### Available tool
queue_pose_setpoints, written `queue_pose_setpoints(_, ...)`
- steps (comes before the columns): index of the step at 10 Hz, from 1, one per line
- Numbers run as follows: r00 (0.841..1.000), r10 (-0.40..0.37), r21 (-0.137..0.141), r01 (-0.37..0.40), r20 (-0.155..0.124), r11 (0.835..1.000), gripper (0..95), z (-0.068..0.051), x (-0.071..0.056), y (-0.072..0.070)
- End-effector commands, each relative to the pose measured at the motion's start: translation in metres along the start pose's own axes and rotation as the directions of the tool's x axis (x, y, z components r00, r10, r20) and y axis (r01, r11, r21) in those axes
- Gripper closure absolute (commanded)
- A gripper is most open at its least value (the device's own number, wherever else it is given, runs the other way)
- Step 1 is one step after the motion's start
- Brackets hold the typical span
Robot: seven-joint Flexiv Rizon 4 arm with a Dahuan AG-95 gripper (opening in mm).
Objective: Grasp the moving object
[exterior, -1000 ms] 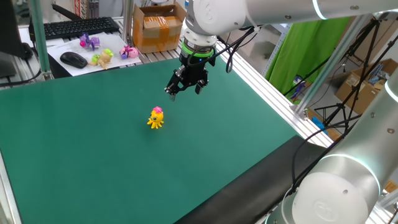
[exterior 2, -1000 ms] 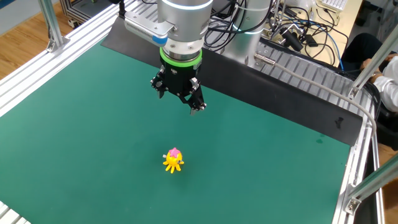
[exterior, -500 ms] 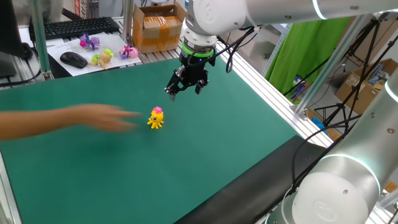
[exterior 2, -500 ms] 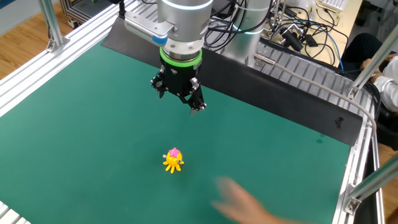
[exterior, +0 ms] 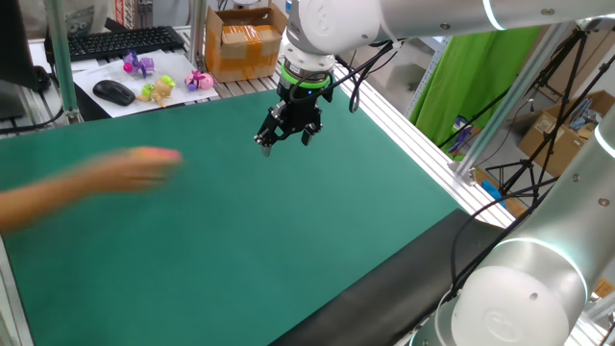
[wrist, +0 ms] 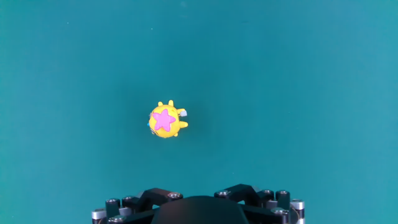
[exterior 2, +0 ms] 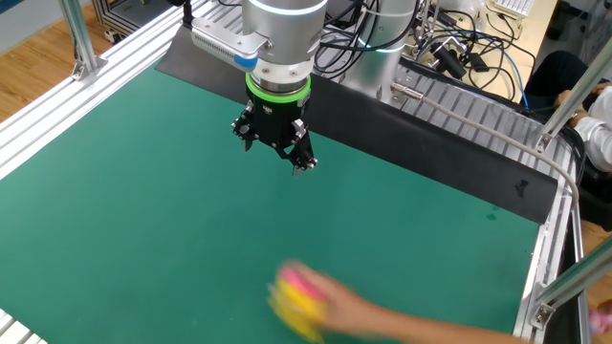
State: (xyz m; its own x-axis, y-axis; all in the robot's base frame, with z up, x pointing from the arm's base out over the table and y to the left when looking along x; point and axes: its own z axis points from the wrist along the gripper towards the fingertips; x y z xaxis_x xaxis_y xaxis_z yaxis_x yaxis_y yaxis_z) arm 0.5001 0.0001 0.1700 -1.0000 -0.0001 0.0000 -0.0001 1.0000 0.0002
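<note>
Green mat (exterior: 288,231) covered table, edged by aluminium rails (exterior 2: 57,115). Wooden floor (exterior 2: 29,57) showed beyond rail. Behind mat: white sheet with black keyboard (exterior: 120,41), mouse (exterior: 113,92), cardboard box (exterior: 245,43). Green curtain (exterior: 471,77) hung at side. Cables (exterior 2: 459,57) lay tangled near far edge.

Matt green table mat (exterior: 288,240), glossy plastic toy (wrist: 166,120), brushed aluminium frame rails (exterior 2: 57,119)

Toy (wrist: 166,120): yellow, pink star on top. Mat (exterior: 288,240): plain dark green. Arm collar (exterior 2: 277,91): bright green ring. Gripper (exterior 2: 274,143): black.
</note>
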Motion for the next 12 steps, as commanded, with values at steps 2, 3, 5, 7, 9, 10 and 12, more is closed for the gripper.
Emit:
queue_pose_setpoints(2,0.991,0.130,-0.064,-0.128,0.025,0.990,95.0,0.004,0.006,0.004)
queue_pose_setpoints(3,0.990,0.137,-0.064,-0.135,0.028,0.989,95.0,0.007,0.010,0.007)
queue_pose_setpoints(5,0.990,0.140,-0.062,-0.138,0.032,0.988,95.0,0.007,0.013,0.013)
queue_pose_setpoints(7,0.990,0.137,-0.062,-0.135,0.032,0.989,95.0,0.006,0.013,0.012)
queue_pose_setpoints(9,0.991,0.131,-0.060,-0.129,0.033,0.990,76.0,0.005,0.013,0.014)
queue_pose_setpoints(10,0.991,0.131,-0.061,-0.129,0.033,0.990,76.0,0.005,0.013,0.015)
queue_pose_setpoints(12,0.991,0.125,-0.061,-0.122,0.041,0.991,76.0,0.004,0.013,0.017)
